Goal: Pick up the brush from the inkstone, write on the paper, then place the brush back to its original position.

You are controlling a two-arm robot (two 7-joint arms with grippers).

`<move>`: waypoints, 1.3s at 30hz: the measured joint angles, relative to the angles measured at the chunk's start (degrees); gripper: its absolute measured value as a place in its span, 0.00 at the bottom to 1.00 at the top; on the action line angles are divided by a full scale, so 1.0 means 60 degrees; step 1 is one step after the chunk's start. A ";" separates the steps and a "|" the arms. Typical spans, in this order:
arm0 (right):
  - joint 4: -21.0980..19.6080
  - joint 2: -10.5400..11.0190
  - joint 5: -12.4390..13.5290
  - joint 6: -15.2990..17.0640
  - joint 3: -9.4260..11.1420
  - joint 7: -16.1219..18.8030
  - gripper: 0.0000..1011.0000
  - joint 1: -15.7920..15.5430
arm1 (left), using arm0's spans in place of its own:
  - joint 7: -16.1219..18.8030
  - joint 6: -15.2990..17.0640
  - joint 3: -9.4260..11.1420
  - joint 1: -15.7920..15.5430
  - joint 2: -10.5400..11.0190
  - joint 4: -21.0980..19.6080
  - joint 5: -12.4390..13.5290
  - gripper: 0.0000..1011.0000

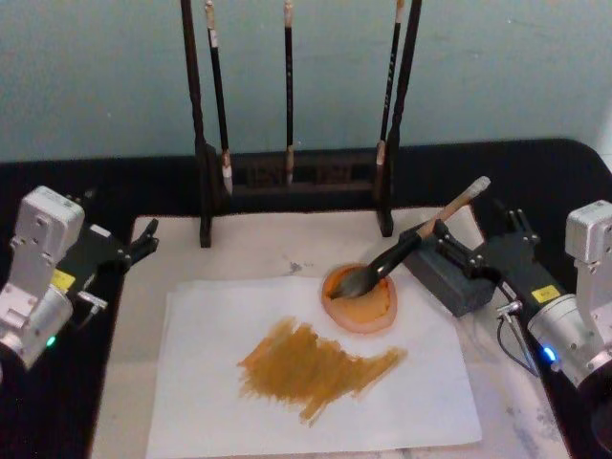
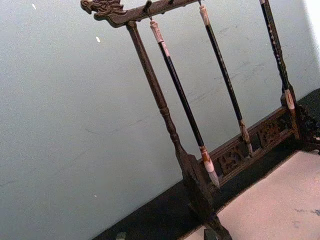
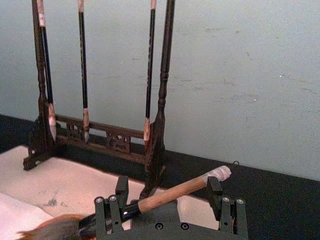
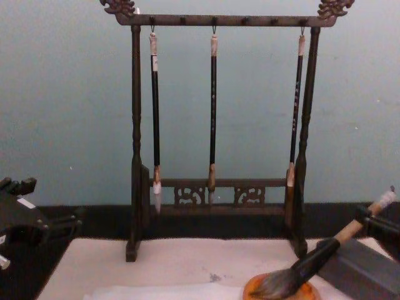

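The brush (image 1: pixel 413 245) lies bristles-down in the inkstone (image 1: pixel 360 300), handle between the right end effector's (image 1: pixel 466 251) spread fingers. The left end effector (image 1: pixel 134 244) sits left of the paper (image 1: pixel 201 382), fingers apart. No legible writing appears.

Three thin brushes (image 4: pixel 213 112) hang, with one thick brush (image 1: pixel 411 244), one inkstone (image 1: pixel 368 308), one paper (image 1: pixel 210 382), two pincers (image 1: pixel 143 239).

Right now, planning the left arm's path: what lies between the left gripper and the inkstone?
In the head view, the rack's left foot, bare mat and the paper's upper part lie between left gripper and inkstone.
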 joint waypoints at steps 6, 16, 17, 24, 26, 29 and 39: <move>0.0025 -0.0021 0.0155 0.0019 0.0065 0.0123 0.99 0.0022 | 0.0000 -0.0001 0.0000 -0.0001 0.0000 0.0000 0.0000 1.00; -0.0008 0.0002 0.0101 0.0027 0.0040 0.0057 0.99 0.0017 | 0.0000 0.0000 0.0000 0.0000 0.0000 0.0000 0.0000 1.00; -0.0011 0.0003 0.0097 0.0027 0.0039 0.0052 0.99 0.0017 | 0.0000 0.0000 -0.0001 -0.0001 0.0000 0.0000 0.0000 1.00; -0.0023 0.0008 0.0080 0.0030 0.0032 0.0029 0.99 0.0010 | 0.0000 0.0000 0.0000 -0.0001 0.0000 0.0000 0.0000 1.00; -0.0026 0.0010 0.0075 0.0029 0.0030 0.0026 0.99 0.0008 | 0.0000 0.0000 0.0000 -0.0001 0.0000 0.0000 0.0000 1.00; -0.0028 0.0014 0.0070 0.0030 0.0027 0.0022 0.99 0.0007 | 0.0001 0.0000 0.0000 -0.0001 0.0000 0.0000 0.0000 1.00; -0.0037 0.0019 0.0059 0.0030 0.0024 0.0015 0.99 0.0007 | 0.0000 0.0000 -0.0001 -0.0001 0.0000 0.0000 0.0001 1.00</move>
